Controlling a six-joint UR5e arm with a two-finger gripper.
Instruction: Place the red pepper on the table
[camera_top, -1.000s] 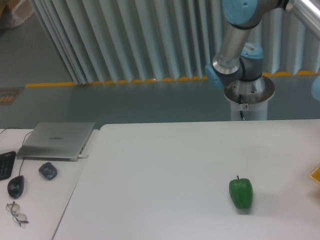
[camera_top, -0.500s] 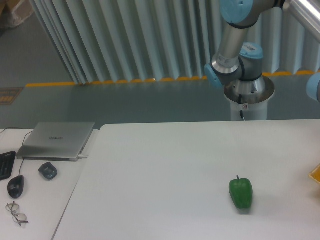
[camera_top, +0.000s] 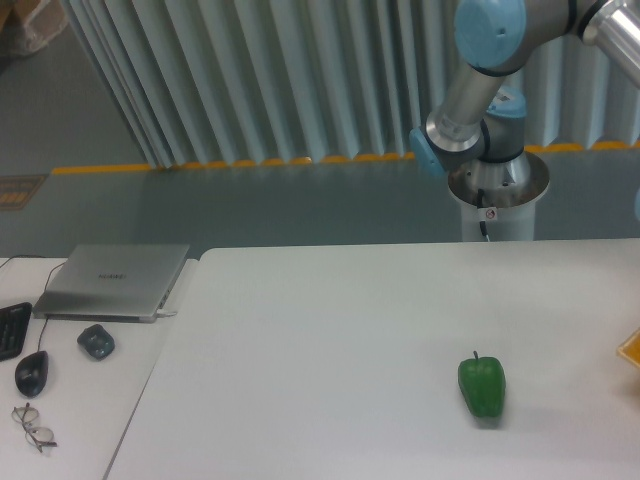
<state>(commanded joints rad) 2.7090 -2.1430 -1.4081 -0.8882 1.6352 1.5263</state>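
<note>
The red pepper is out of view. The large white table (camera_top: 330, 340) fills the lower part of the camera view. Only the arm's base and upper links (camera_top: 480, 120) show at the top right; the arm runs off the right edge, so the gripper is out of frame.
A green bell pepper (camera_top: 482, 385) lies on the table at the right. A sliver of a yellow-orange object (camera_top: 632, 348) shows at the right edge. The smaller desk at the left carries a closed laptop (camera_top: 115, 280), two mice (camera_top: 32, 373), a keyboard corner and glasses (camera_top: 33, 427).
The arm's upper joint has swung to the right and the blue joint at the right edge has nearly left the frame. The green pepper has not moved.
</note>
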